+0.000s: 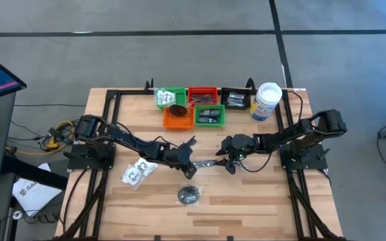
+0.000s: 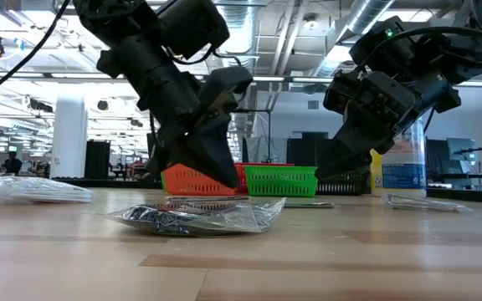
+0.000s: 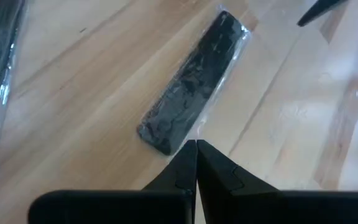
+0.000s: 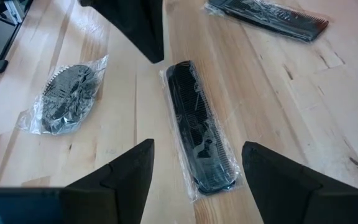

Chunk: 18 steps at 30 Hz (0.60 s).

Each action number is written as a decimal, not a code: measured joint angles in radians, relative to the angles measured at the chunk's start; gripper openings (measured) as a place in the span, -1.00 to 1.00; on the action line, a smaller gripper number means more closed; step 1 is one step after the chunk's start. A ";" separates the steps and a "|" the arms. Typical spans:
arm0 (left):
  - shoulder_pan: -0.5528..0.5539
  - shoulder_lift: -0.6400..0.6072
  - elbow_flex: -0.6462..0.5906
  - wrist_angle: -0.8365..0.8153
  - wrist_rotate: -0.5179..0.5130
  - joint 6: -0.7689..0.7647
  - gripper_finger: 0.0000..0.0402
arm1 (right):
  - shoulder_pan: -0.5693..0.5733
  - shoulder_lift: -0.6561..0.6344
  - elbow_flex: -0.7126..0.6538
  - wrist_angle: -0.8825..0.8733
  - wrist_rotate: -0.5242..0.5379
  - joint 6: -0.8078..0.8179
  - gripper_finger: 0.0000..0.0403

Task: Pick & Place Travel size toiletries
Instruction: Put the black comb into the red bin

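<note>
Comb (image 4: 201, 134) in a clear plastic sleeve is lying flat mid-bench (image 1: 260, 201), right between both arms. Left gripper (image 3: 196, 163) has its fingers pinched together, tip just at one end of the comb. Right gripper (image 4: 194, 171) is spread wide over the other end, not touching. Round black brush packet (image 4: 64, 99) sits nearby.

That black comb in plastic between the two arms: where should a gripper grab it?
Probably across the middle of the black comb, coming straight down. It lies flat, long and narrow, so fingers fit over its short width. The right gripper hangs open above it; the left gripper is shut beside one end.
</note>
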 joint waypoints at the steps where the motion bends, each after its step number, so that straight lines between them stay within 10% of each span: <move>1: 0.000 0.001 -0.001 -0.002 0.001 0.000 -1.00 | 0.000 0.000 0.000 0.000 0.000 0.000 0.17; 18: 0.000 0.047 -0.001 0.024 0.007 0.001 -1.00 | 0.000 0.000 0.000 -0.017 -0.001 0.001 0.17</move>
